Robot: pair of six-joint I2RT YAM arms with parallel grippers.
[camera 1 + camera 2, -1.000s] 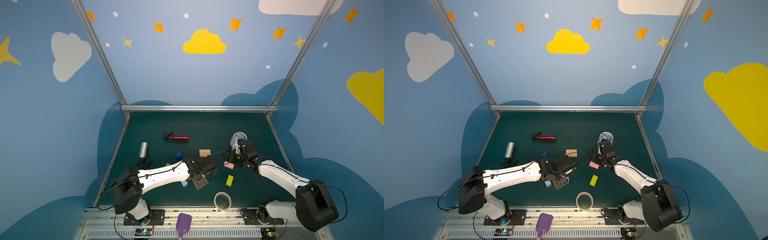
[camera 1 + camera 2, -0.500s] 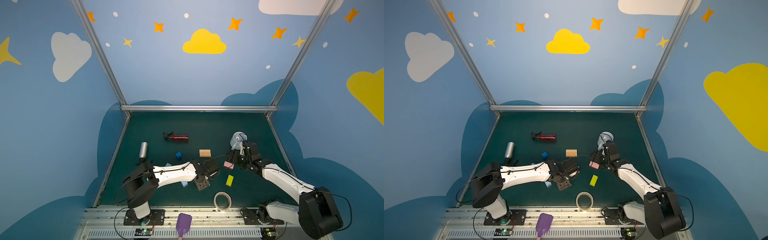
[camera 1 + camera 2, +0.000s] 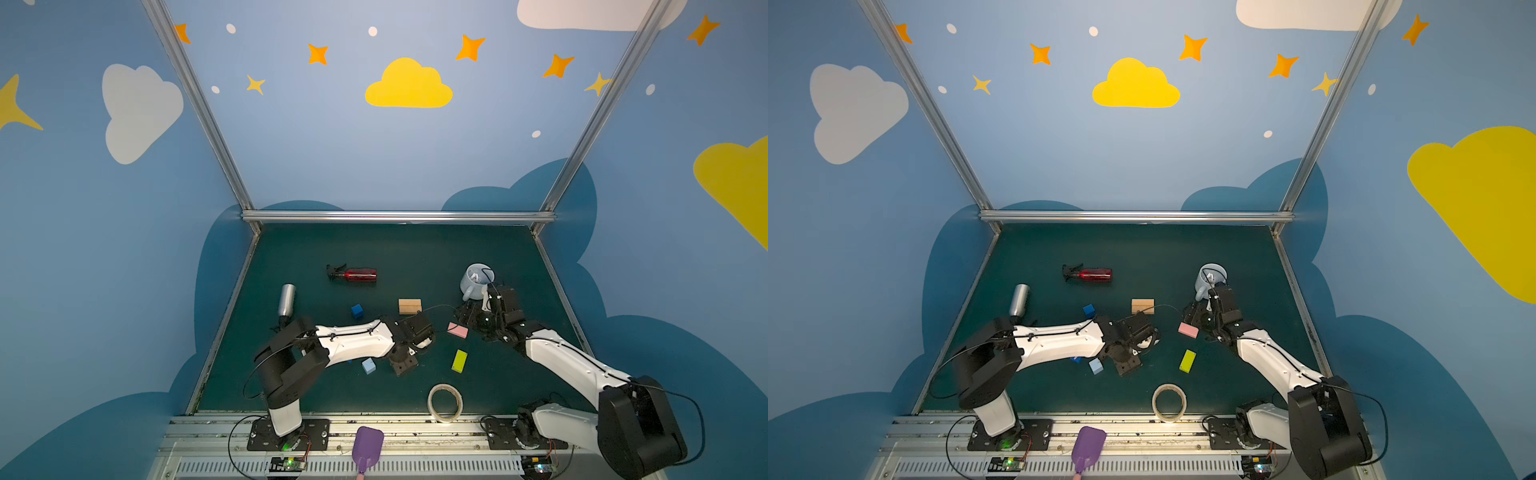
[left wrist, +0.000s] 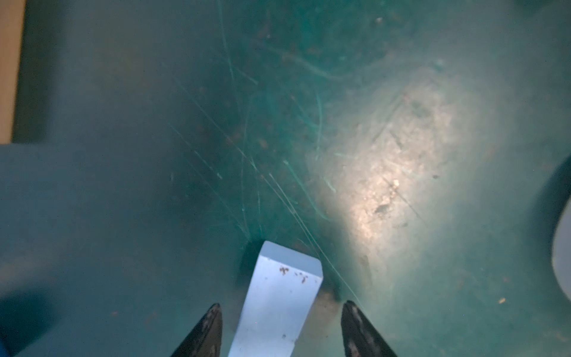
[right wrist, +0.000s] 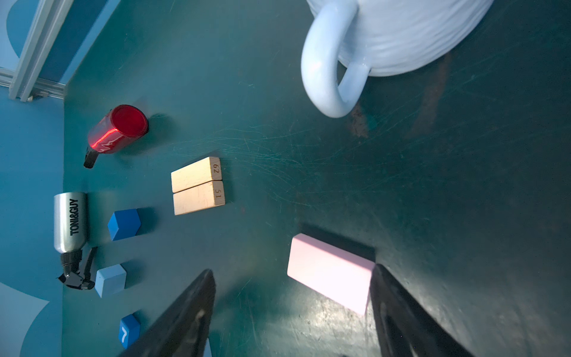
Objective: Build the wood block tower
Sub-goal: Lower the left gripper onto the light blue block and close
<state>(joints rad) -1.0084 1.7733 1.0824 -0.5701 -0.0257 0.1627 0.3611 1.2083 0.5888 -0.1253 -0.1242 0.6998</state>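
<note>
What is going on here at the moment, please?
Two robot arms are working on a block tower. The left gripper stands open astride a light-blue flat block, not gripping it. The right gripper is open around the pink block, which lies on the table. The yellow-green block and the dark blue cube lie apart; nothing is stacked yet.

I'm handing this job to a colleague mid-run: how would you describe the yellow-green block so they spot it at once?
Start at the tape roll lying near the front edge of the green table. Just behind it, towards the pink block, lies the yellow-green block. It is the only yellow-green piece, a flat rectangle touching nothing.
</note>
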